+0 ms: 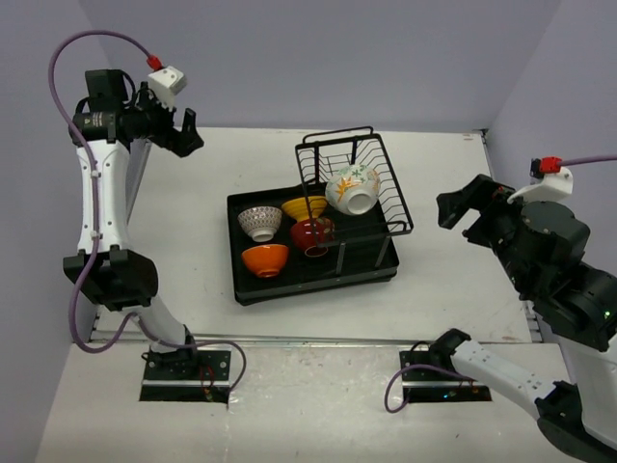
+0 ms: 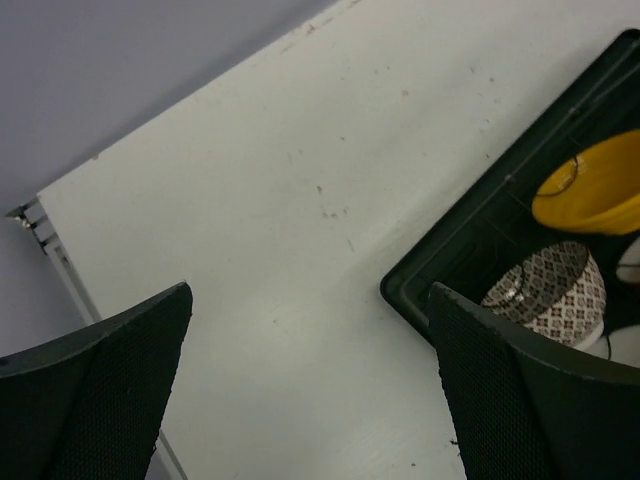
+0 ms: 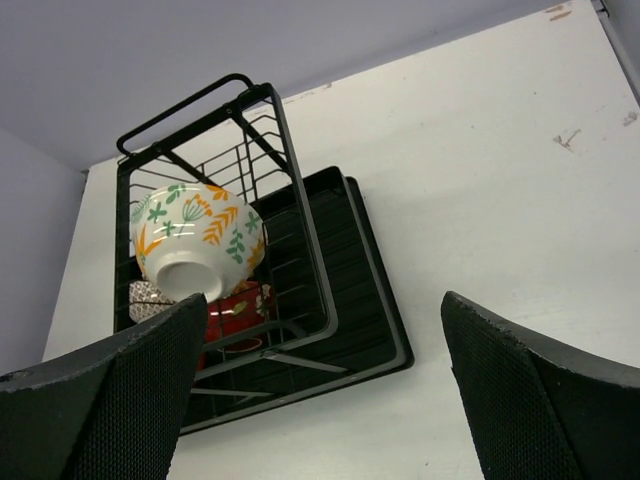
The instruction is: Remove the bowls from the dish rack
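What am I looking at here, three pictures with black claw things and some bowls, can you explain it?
It is a robot with two arms bolted to a white table. The overhead picture comes from a fixed camera above and behind the arms. The other two come from cameras on each wrist, so the dark shapes at their bottom corners are that arm's own fingers.

The left gripper and right gripper are both open and hold nothing; both hang in the air, away from the dishes.

On the table sits a black dish rack with an upright wire basket. It holds five bowls: an orange bowl, a patterned white bowl, a yellow bowl, a red bowl, and a flowered bowl lying tilted in the basket.
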Controlling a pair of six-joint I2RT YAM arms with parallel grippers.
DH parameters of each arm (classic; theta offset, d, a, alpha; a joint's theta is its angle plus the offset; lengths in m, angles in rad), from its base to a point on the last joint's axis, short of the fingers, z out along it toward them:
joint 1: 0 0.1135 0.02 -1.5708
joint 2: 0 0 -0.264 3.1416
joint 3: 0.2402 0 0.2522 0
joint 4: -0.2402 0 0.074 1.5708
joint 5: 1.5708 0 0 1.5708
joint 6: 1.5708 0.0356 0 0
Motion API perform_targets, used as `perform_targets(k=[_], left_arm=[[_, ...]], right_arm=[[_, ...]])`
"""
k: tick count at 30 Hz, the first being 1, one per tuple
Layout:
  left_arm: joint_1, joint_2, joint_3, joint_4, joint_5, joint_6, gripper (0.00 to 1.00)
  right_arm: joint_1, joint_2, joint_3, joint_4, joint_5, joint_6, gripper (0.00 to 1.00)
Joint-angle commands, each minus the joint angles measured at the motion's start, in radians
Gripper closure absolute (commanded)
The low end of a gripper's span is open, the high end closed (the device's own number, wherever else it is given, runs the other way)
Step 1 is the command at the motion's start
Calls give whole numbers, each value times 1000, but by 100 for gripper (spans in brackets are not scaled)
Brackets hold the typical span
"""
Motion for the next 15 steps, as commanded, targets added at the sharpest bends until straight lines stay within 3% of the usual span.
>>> perform_targets(k=[1, 3, 9, 15], left_arm=[[20, 51, 160, -295, 242, 165, 0], [23, 91, 234, -412, 298, 236, 0], [22, 22, 79, -412, 349, 400, 0], [22, 85, 47, -412, 344, 481, 0]], right_arm=[[-2, -6, 9, -51, 32, 37, 1], [-2, 6, 0, -68, 10, 48, 1], [0, 64, 31, -136, -37, 67, 1], [-2, 91, 62, -191, -37, 83, 1]])
